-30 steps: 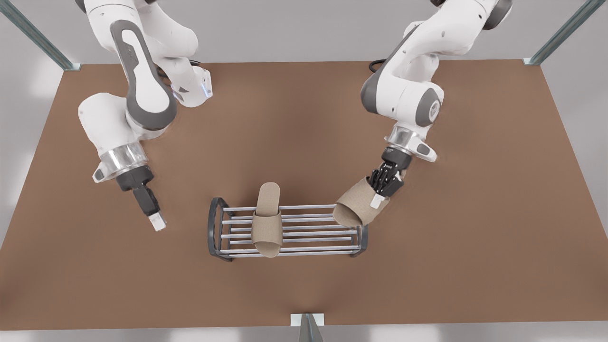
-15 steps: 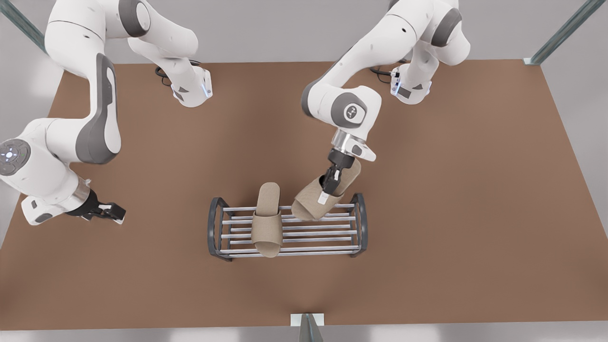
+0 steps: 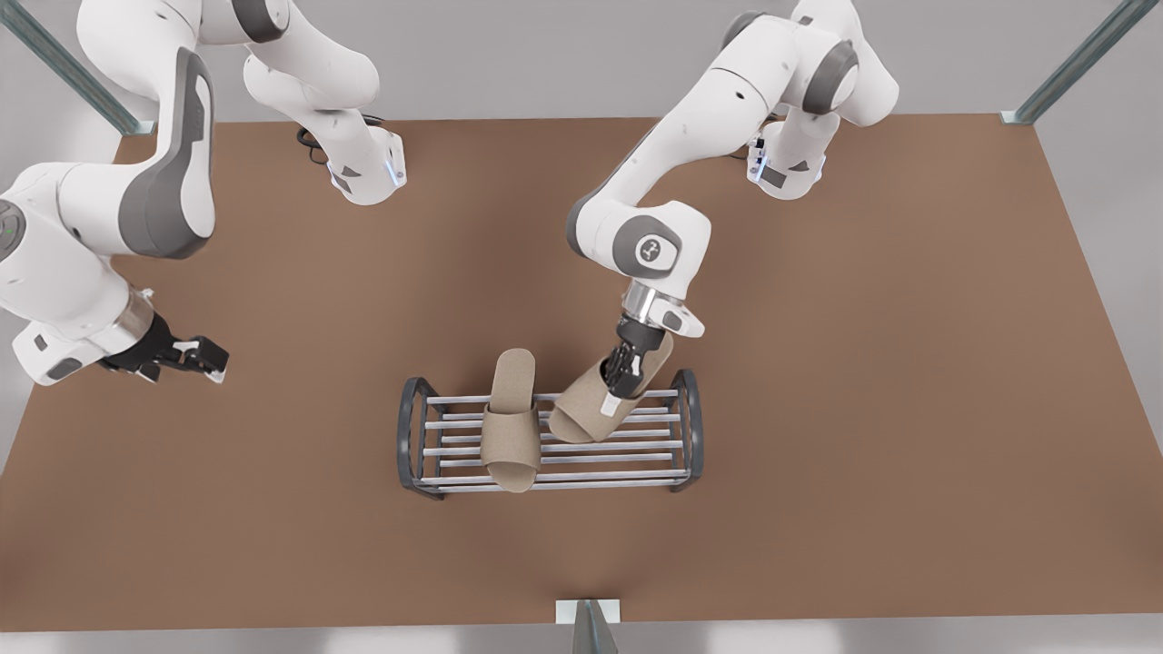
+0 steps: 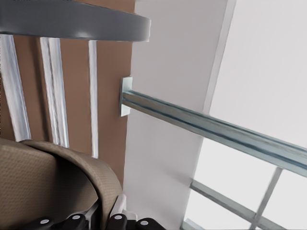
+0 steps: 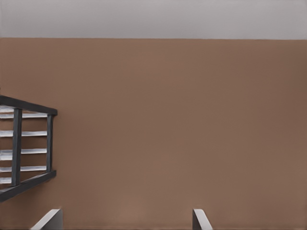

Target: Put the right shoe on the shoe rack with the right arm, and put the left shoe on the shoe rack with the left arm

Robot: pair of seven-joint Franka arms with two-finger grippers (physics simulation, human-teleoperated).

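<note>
The shoe rack (image 3: pixel 413 436) stands at the table's middle front. A tan slipper, the right shoe (image 3: pixel 511 436), lies across its bars on the front view's left half. My left gripper (image 3: pixel 622 377) is shut on the strap edge of the left shoe (image 3: pixel 581 413), which slants toe-down over the rack's other half, its toe at the bars. The left wrist view shows that shoe (image 4: pixel 43 177) close up over the silver bars (image 4: pixel 53 86). My right gripper (image 3: pixel 211 361) hangs open and empty far off at the front view's left, with the rack's end (image 5: pixel 19 148) ahead of it.
The brown table (image 3: pixel 818 454) is bare around the rack. Metal frame posts (image 3: pixel 1072 64) rise at the back corners, and a bracket (image 3: pixel 588 618) sits at the front edge's middle. Both arm bases (image 3: pixel 368 168) stand at the back.
My left gripper carried the left shoe from beyond the rack's end to over its bars and lowered it. My right arm pulled away to the front view's left.
</note>
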